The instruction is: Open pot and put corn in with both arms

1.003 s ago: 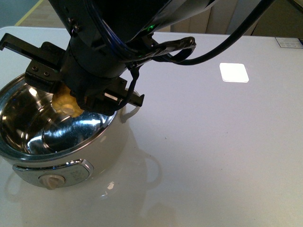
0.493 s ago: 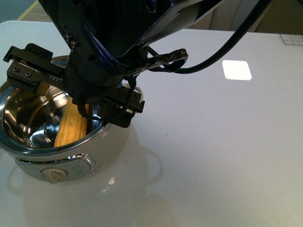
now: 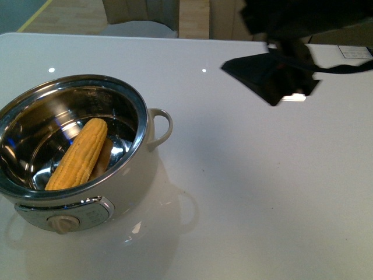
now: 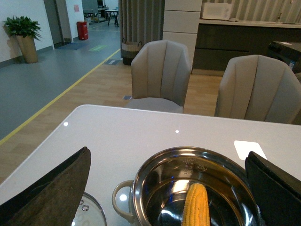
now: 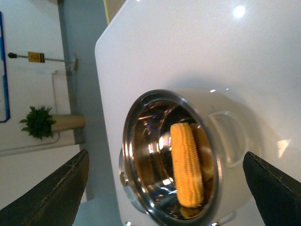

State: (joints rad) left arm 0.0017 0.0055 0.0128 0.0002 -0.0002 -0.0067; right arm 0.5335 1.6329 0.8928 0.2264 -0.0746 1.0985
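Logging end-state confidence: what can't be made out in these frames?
- Glass lid: left wrist view only, cut off by the frame edge and a left gripper finger.
- Pot near rim: cut off at the edge in the left wrist view.
- Corn underside and the pot floor: hidden by glare and reflections.
- Right arm: front view, dark and blurred, no detail.

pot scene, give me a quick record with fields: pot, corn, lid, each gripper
pot: open, on the white table, knob panel facing the front camera
corn: inside the pot, lying slanted on the steel floor
lid: glass, off the pot, flat on the table beside it
left gripper: open, empty, looking across the pot
right gripper: open, empty, above the table, clear of the pot
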